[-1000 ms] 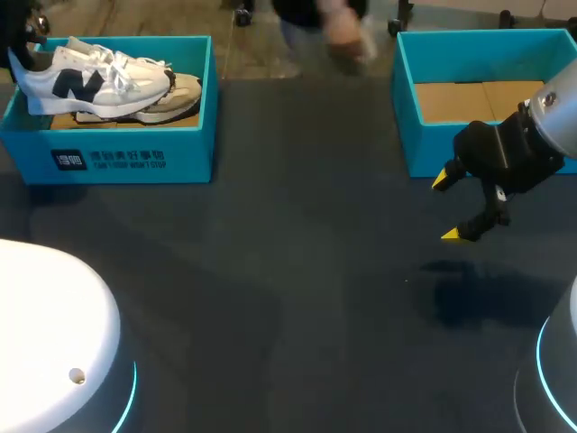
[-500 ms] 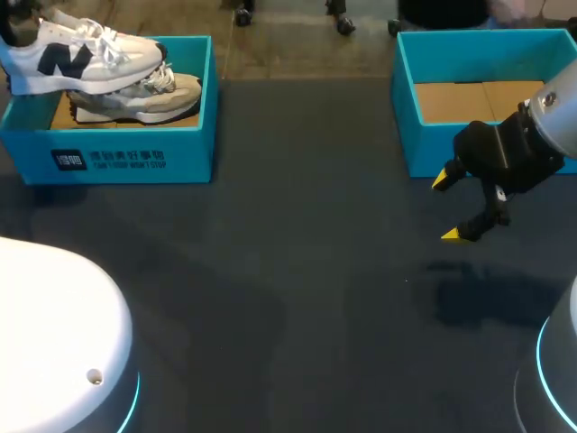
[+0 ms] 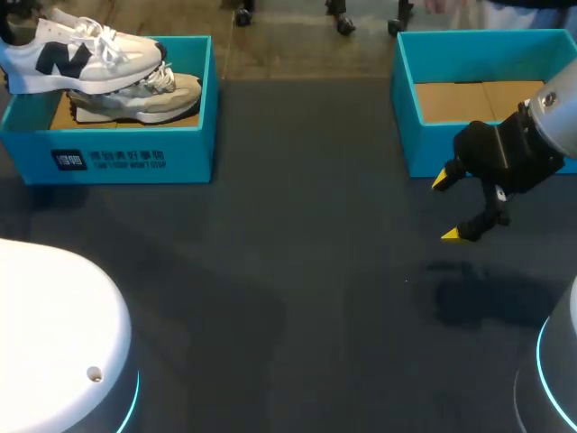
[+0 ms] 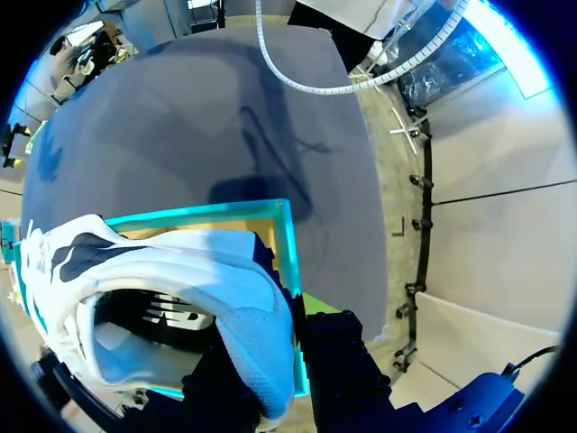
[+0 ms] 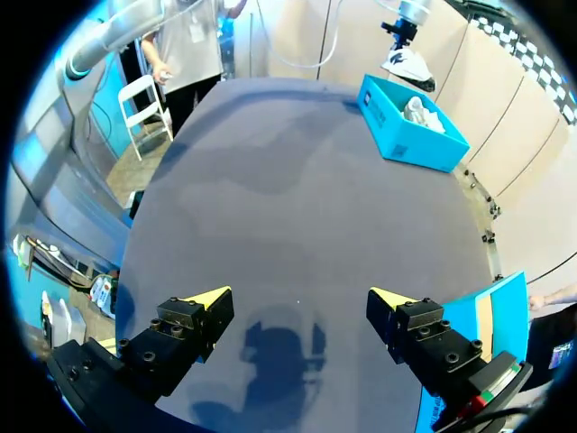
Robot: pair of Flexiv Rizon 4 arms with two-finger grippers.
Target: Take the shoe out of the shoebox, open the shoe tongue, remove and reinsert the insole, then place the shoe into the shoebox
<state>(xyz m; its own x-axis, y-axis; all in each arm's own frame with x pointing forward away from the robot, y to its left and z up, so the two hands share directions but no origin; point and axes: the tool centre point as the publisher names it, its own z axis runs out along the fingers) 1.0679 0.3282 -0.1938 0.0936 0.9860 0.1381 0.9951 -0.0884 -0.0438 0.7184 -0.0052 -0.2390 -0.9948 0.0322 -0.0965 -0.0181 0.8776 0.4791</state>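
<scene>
Lifted since a second ago: shoe (image 3: 81, 56) went up toward 10 o'clock, now above left shoebox (image 3: 126, 158), second shoe (image 3: 153, 95) inside. Left gripper (image 4: 270, 379) seems clamped on shoe heel, tips hidden. Right gripper (image 3: 445, 207) spread wide, empty, 3 o'clock. Step: take-out. Next: set shoe mid-table, right gripper takes tongue

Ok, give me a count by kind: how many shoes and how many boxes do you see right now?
Shoes: 2, the white shoe raised over the left box, and the beige shoe inside it
Boxes: 2, the left box and the right box
Total: 4
</scene>
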